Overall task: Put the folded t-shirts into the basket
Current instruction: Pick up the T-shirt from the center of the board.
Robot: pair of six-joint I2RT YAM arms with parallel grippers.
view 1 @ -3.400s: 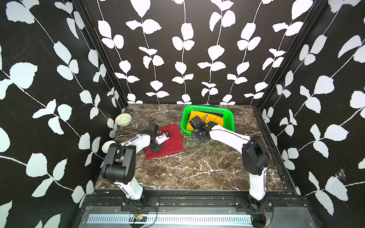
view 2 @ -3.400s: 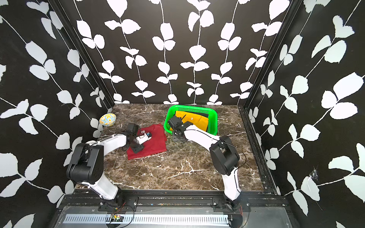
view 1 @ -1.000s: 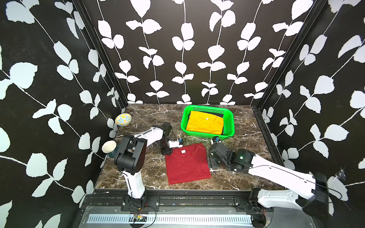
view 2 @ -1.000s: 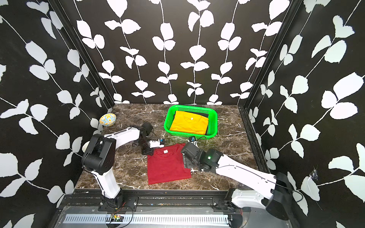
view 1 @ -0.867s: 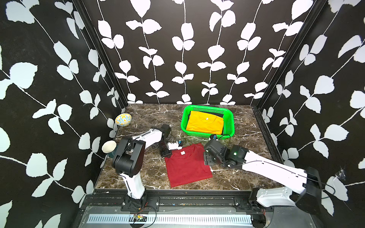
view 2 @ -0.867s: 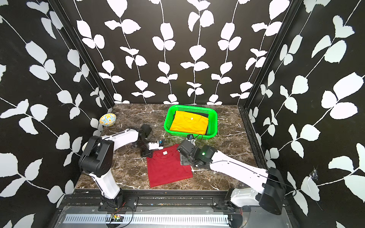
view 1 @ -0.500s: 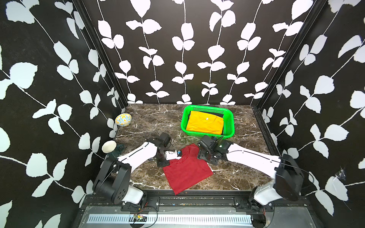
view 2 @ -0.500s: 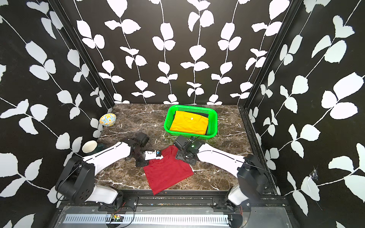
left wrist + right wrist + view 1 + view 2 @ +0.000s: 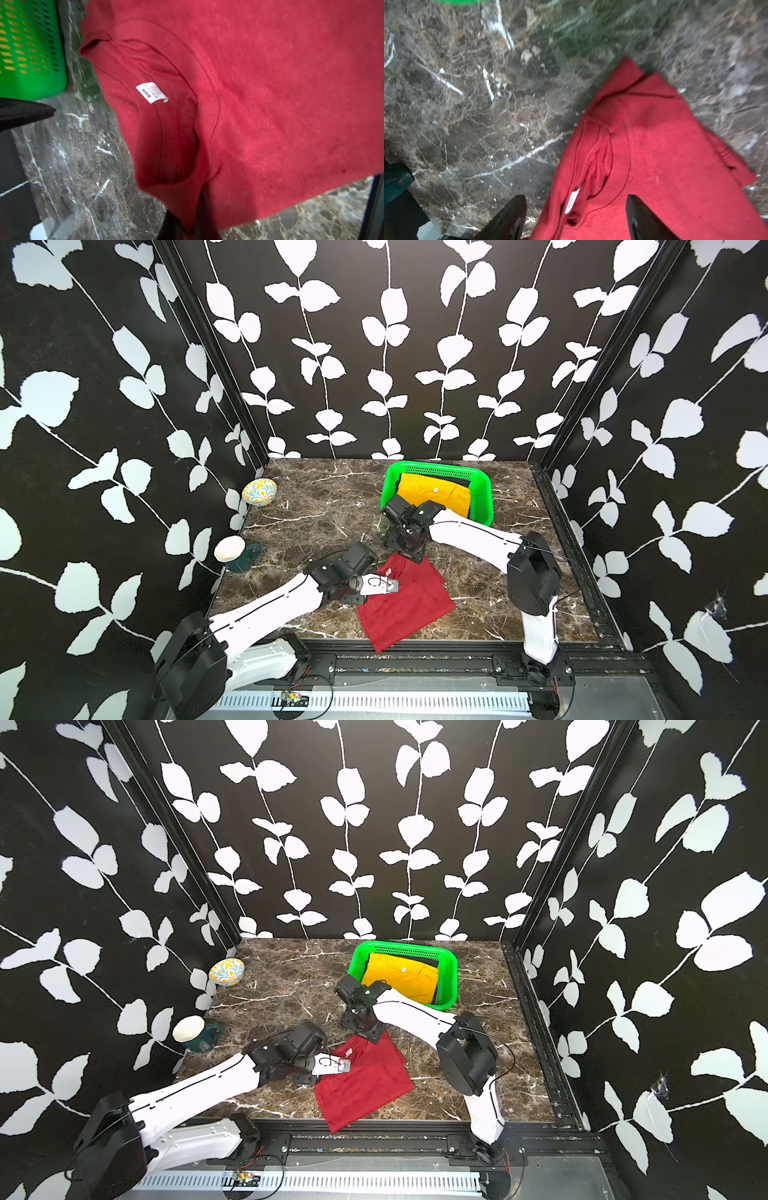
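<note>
Where the brown, white-veined marble surface meets the left wall, a small round bowl with a blue and yellow pattern stands. Nearer to the front there is a dark green cup with a pale inside.

The left pincer is closed on the neck side of the red t-shirt. In the left wrist view the soft cloth is bunched between the dark fingers. This t-shirt is outside the basket, at the front middle of the surface. It is turned like a diamond, and its near corner hangs over the front edge. The knit looks matte and a little fuzzy, with a stitched round collar.

The right pincer is over the far corner of the red t-shirt. Its two black fingers stand wide apart with the collar between them, so it grips nothing.

At the back middle of the surface is the bright green plastic basket, rectangular with rounded corners and perforated walls. In it lies the yellow t-shirt, flat, on top of the black t-shirt, of which only a dark strip shows.

A small white tag is sewn inside the red collar; its print is too small to read. The yellow t-shirt also has a tiny white tag.
</note>
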